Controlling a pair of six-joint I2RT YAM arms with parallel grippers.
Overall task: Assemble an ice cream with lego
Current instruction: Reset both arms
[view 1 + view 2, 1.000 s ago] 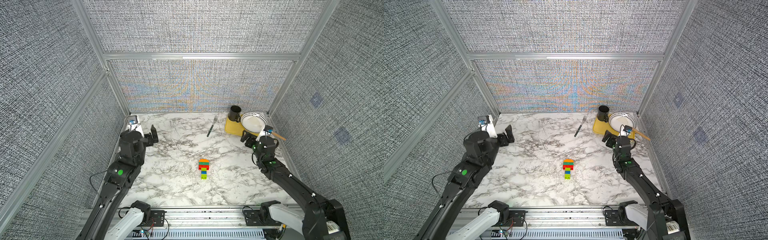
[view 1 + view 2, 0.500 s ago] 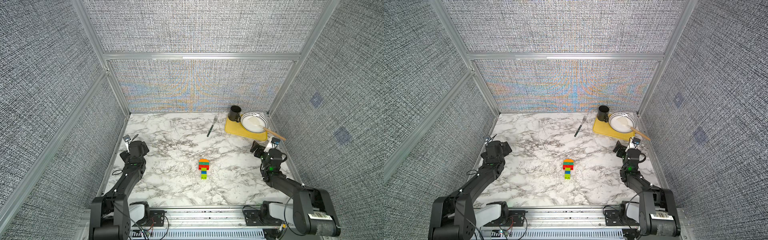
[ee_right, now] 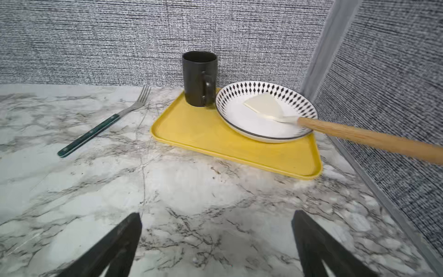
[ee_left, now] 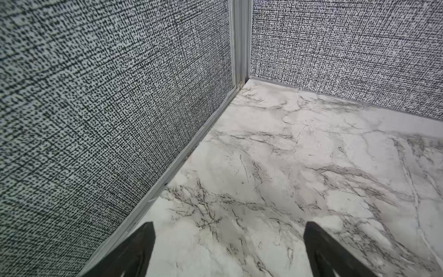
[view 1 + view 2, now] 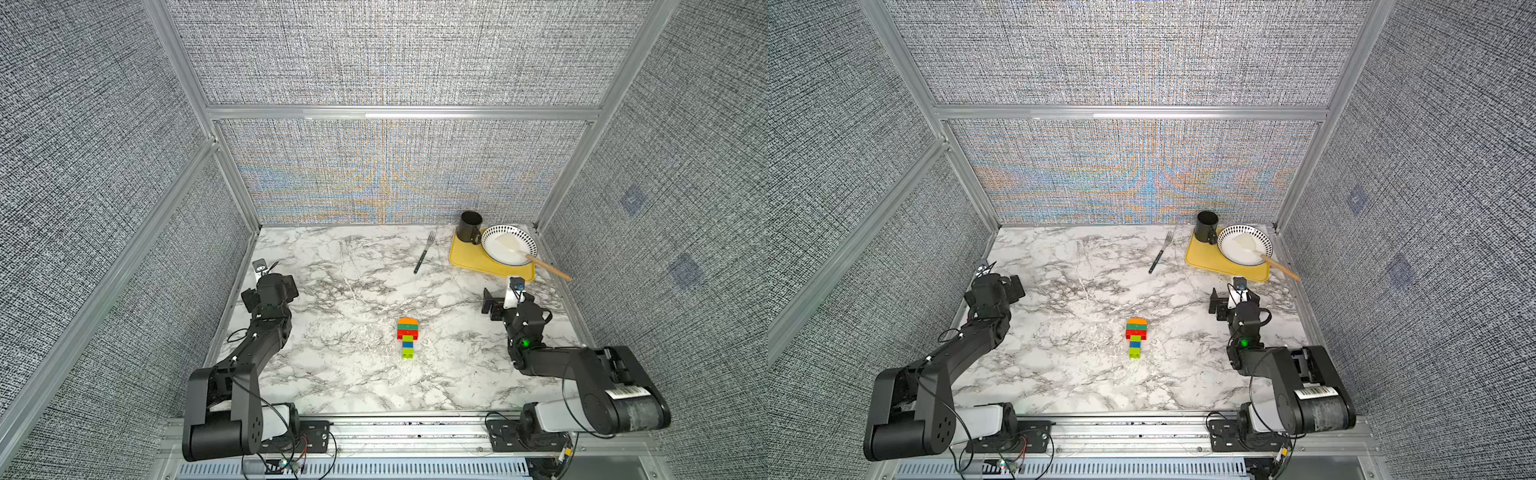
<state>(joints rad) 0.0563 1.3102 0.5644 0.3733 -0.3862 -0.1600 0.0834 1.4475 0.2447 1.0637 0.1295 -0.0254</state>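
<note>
Both arms have folded back low toward 6 o'clock since a second ago, while the brick stack has not budged. On the white marble table (image 5: 353, 374), the left pincer (image 5: 269, 291) sits at the 9 o'clock edge. Its fingers are spread wide with only bare marble between them, and it is aimed at the 11 o'clock corner. Over at 3 o'clock the right pincer (image 5: 505, 301) is spread just as wide and carries nothing.

Dead centre, well apart from both, lies the small multicolour lego ice cream (image 5: 407, 336), flat on the marble. Its orange rounded top points to 12, then come the green and red layers, and the lime-blue-lime stem trails toward 6.

Up at 1 o'clock is the flat yellow plastic tray (image 5: 469, 259). It carries a tall black mug (image 5: 469, 227) and a white plate with a black diamond rim (image 3: 263, 85), the two just beside each other. A white spatula with a wooden handle (image 5: 548, 268) rests in the plate, its handle overhanging toward 3. A steel fork with a dark handle (image 5: 424, 253) lies on the marble just beside the tray.
</note>
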